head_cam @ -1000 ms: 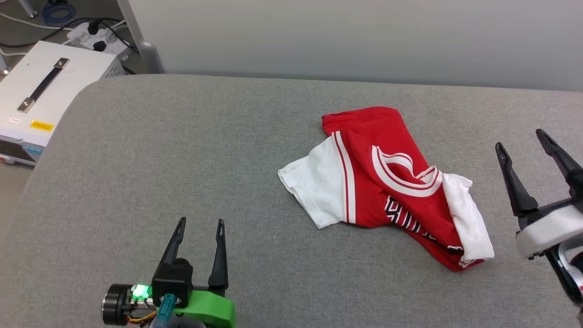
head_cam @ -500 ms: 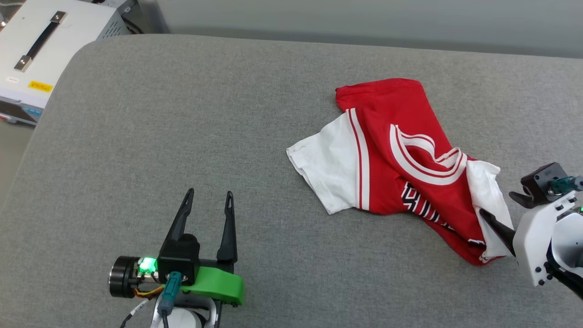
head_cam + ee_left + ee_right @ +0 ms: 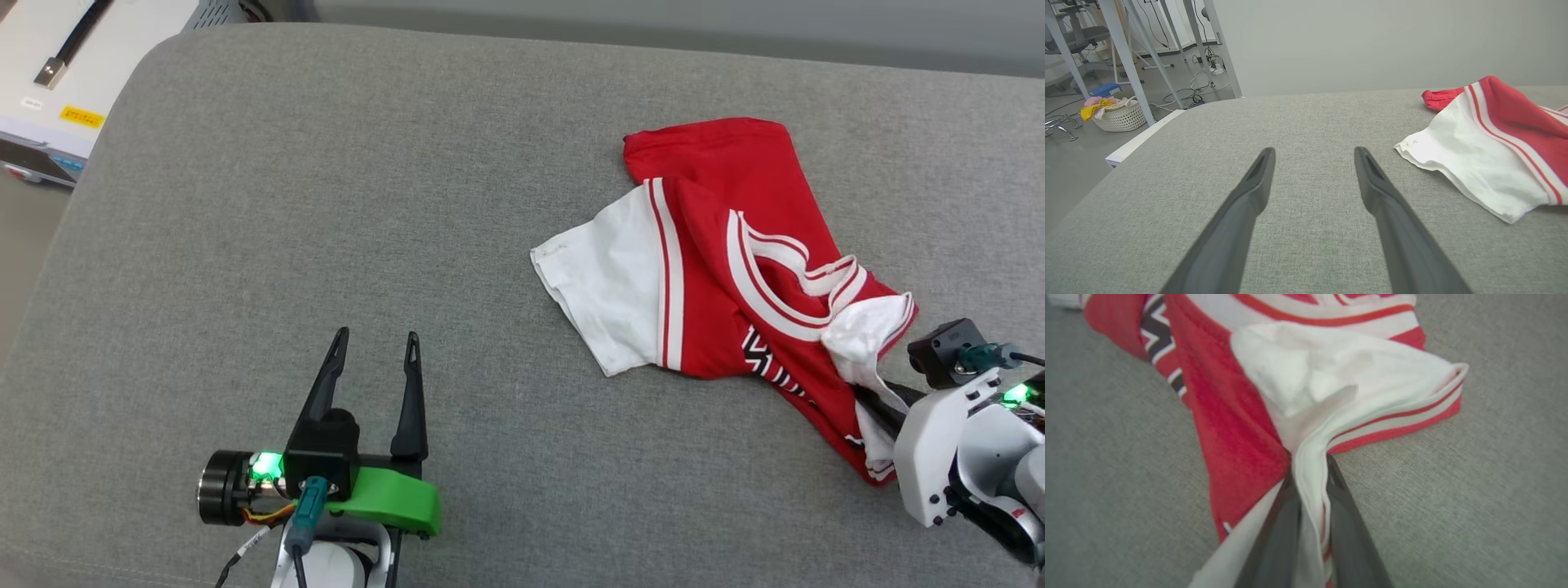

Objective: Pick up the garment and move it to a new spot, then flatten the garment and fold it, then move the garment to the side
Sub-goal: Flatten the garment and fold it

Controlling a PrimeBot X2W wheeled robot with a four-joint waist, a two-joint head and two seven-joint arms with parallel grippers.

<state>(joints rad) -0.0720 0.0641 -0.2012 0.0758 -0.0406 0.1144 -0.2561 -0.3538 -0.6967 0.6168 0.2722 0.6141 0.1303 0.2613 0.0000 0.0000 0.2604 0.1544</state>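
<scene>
**Sleeve pinched in right claw**

The garment is seen lying crumpled on the right half of the grey worktop, well apart from the left claw. One white sleeve is spread flat toward the left. The striped collar is turned upward, and part of the black lettering is shown just below it. The other sleeve is bunched up at the garment's right edge. The right claw is held low at that edge. Its fingers are drawn close together, and a fold of white sleeve cloth is pinched between them. In the right wrist view, the red-and-white trim is seen gathered just beside the grip. The left claw is held over bare worktop at the lower left, its fingers spread wide with nothing between them. A white case with a dark handle is seen beyond the worktop's far left corner.
</scene>
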